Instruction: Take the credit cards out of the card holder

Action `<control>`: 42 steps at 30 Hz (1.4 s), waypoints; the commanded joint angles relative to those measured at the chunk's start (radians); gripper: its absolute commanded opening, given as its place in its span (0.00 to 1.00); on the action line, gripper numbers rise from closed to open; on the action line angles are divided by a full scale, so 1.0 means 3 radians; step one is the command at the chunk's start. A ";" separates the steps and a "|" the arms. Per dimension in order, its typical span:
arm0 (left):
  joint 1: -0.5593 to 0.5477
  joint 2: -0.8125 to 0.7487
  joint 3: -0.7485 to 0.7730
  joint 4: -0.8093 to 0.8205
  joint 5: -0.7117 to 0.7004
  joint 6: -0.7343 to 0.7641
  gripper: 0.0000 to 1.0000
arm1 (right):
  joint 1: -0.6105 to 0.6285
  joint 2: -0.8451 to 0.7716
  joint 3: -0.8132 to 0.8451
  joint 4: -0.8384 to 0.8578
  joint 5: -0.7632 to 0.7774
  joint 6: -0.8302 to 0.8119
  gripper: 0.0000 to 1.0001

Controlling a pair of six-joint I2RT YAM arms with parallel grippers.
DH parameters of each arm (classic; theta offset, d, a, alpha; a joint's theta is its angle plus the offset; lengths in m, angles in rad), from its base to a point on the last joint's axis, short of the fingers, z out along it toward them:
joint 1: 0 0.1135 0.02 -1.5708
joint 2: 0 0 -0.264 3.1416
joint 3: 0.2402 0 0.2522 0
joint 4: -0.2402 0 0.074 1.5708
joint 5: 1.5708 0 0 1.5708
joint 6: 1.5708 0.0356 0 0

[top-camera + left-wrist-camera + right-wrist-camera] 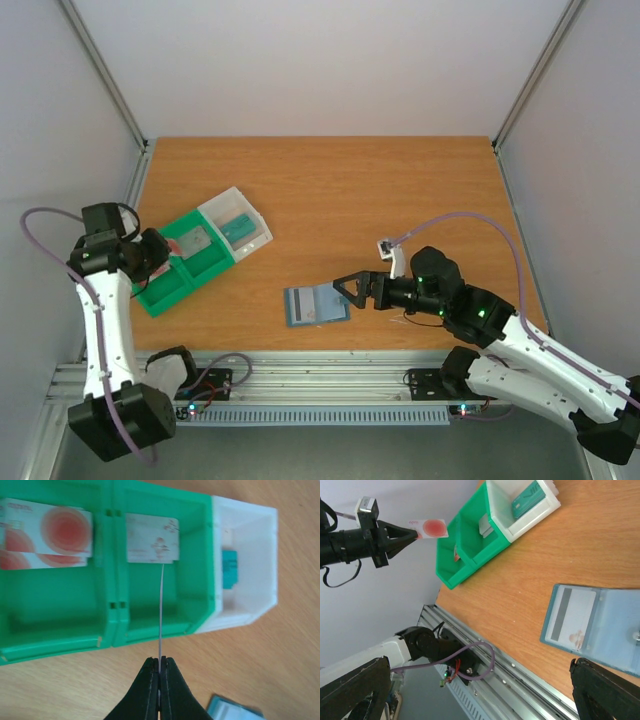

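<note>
The left gripper point(160, 666), closed on a card point(161, 610) over the green tray point(60, 622) at left, should lower it inside before releasing. The right gripper point(348, 290) is wide open and empty, just right of the open wallet point(305, 306), which holds another card point(572, 616).

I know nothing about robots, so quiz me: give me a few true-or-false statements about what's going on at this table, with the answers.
1. The left gripper pinches a card with a red round mark. True.
2. The wallet lies folded shut on the table. False: it lies open, and a pale card sits inside it.
3. The right gripper is clamped on the wallet. False: its jaws stand wide open beside the wallet, holding nothing.
4. Some cards already lie in the green tray. True.
</note>
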 commanded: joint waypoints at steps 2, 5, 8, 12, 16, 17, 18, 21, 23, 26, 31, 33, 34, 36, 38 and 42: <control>0.0432 0.0096 0.0036 -0.0017 -0.0163 0.0354 0.01 | 0.0005 -0.0111 0.0154 -0.0299 0.0079 -0.0182 0.98; 0.0713 0.0155 -0.0054 0.0062 -0.0010 0.0392 0.01 | 0.0002 -0.0160 0.0155 -0.0355 0.0106 -0.0215 0.98; 0.0741 0.0273 -0.0022 0.0102 -0.0012 0.0413 0.01 | 0.0005 -0.0175 0.0168 -0.0401 0.0120 -0.0246 0.99; 0.0751 0.0476 0.0059 0.0139 -0.0095 0.0469 0.00 | 0.0005 -0.0206 0.0189 -0.0463 0.0156 -0.0282 0.98; 0.0748 0.0661 0.0100 0.0182 -0.0183 0.0543 0.00 | 0.0005 -0.0259 0.0187 -0.0517 0.0243 -0.0303 0.98; 0.0751 0.0717 0.0104 0.0202 -0.0197 0.0566 0.00 | 0.0002 -0.0281 0.0181 -0.0521 0.0258 -0.0304 0.99; 0.0752 0.0780 0.0111 0.0205 -0.0206 0.0579 0.00 | 0.0004 -0.0309 0.0180 -0.0524 0.0273 -0.0307 0.99; 0.0751 0.0961 0.0145 0.0281 -0.0217 0.0604 0.00 | 0.0004 -0.0366 0.0183 -0.0546 0.0331 -0.0334 0.98; 0.0752 0.1045 0.0169 0.0325 -0.0199 0.0613 0.00 | 0.0004 -0.0399 0.0202 -0.0576 0.0391 -0.0377 0.98; 0.0751 0.1145 0.0174 0.0437 -0.0157 0.0614 0.00 | 0.0005 -0.0420 0.0251 -0.0630 0.0484 -0.0449 0.98; 0.0751 0.1273 0.0171 0.0569 -0.0090 0.0612 0.00 | 0.0004 -0.0421 0.0330 -0.0673 0.0605 -0.0563 0.98; 0.0751 0.1318 0.0171 0.0606 -0.0041 0.0601 0.01 | 0.0003 -0.0417 0.0340 -0.0673 0.0640 -0.0591 0.98; 0.0750 0.1340 0.0175 0.0624 -0.0014 0.0592 0.01 | 0.0003 -0.0415 0.0341 -0.0673 0.0658 -0.0604 0.98; 0.0749 0.1389 0.0175 0.0653 0.0009 0.0585 0.00 | 0.0004 -0.0408 0.0344 -0.0672 0.0678 -0.0635 0.98; 0.0752 0.1420 0.0171 0.0687 0.0021 0.0588 0.00 | 0.0002 -0.0412 0.0346 -0.0677 0.0712 -0.0659 0.98; 0.0749 0.1526 0.0169 0.0700 0.0000 0.0601 0.00 | 0.0000 -0.0466 0.0334 -0.0681 0.0816 -0.0705 0.99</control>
